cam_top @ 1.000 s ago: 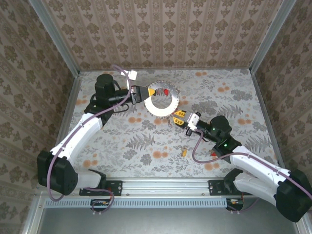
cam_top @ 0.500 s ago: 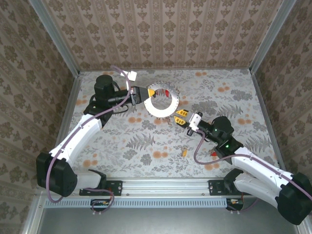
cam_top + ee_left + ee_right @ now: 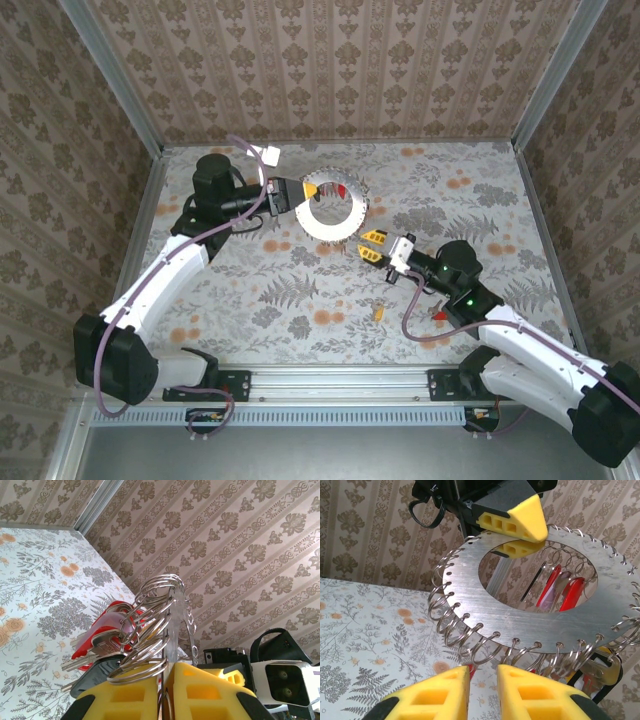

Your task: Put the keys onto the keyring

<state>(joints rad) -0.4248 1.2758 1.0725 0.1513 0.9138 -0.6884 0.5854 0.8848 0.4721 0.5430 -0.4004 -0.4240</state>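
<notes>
The keyring (image 3: 325,228) is a flat silver ring held up off the table, its rim lined with small split rings (image 3: 465,640). My left gripper (image 3: 300,192) is shut on its left edge, and in the left wrist view the yellow fingertips of this gripper (image 3: 165,667) pinch the plate. Red keys (image 3: 107,625) and a black key (image 3: 95,677) hang from the split rings. My right gripper (image 3: 368,243) sits just below the keyring's near rim. That gripper (image 3: 482,672) stands open, with table showing in the gap. A red sliver (image 3: 468,667) shows by its left fingertip.
A yellow-orange key (image 3: 379,312) lies loose on the patterned table in front of the right arm. A red key (image 3: 437,313) lies beside that arm's forearm. Papered walls close in the table on three sides.
My right arm has drawn back slightly toward the near right, its fingers a touch wider apart. The left arm and the keyring have not moved.
</notes>
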